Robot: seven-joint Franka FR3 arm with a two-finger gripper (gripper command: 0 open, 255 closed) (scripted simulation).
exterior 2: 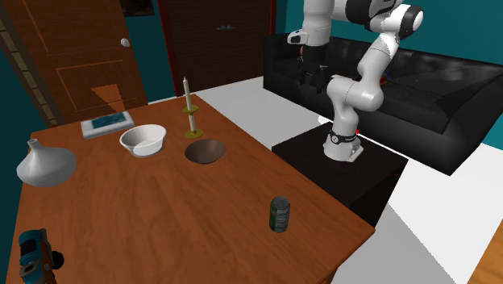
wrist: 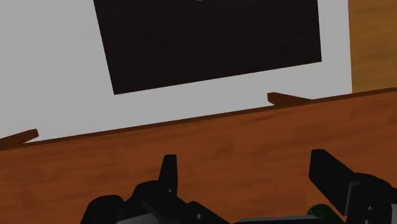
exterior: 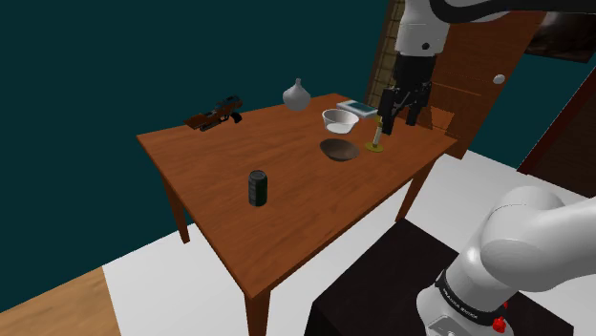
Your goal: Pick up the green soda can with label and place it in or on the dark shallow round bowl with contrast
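Step in hand: reach toward the can, grasp not started. Claw [exterior: 399,116] hangs high by the worktop [exterior: 287,224] edge on the candle [exterior: 378,132] side, fingers [wrist: 167,173] apart with nothing between them; the wrist view has bare wood and the worktop edge under them. Can [exterior: 257,188], dark green with a label, stands upright and alone toward the shoulder view's near-left part of the worktop, well apart from the claw. Dark bowl [exterior: 338,149] sits between can and candle, near the candle and just beside a white bowl [exterior: 340,119]; it looks empty. So, by my read, nothing of the task is done yet. Next move as I judge it: swing the claw across to above the can, keeping height to clear the candle. Then line the open fingers on either side of the can body, drop, and close around its middle. Can is narrow and tall, so it likely tips if a finger clips it on the way down. After that a short carry to the dark bowl, setting the can down low so it doesn't roll out of the shallow dish.
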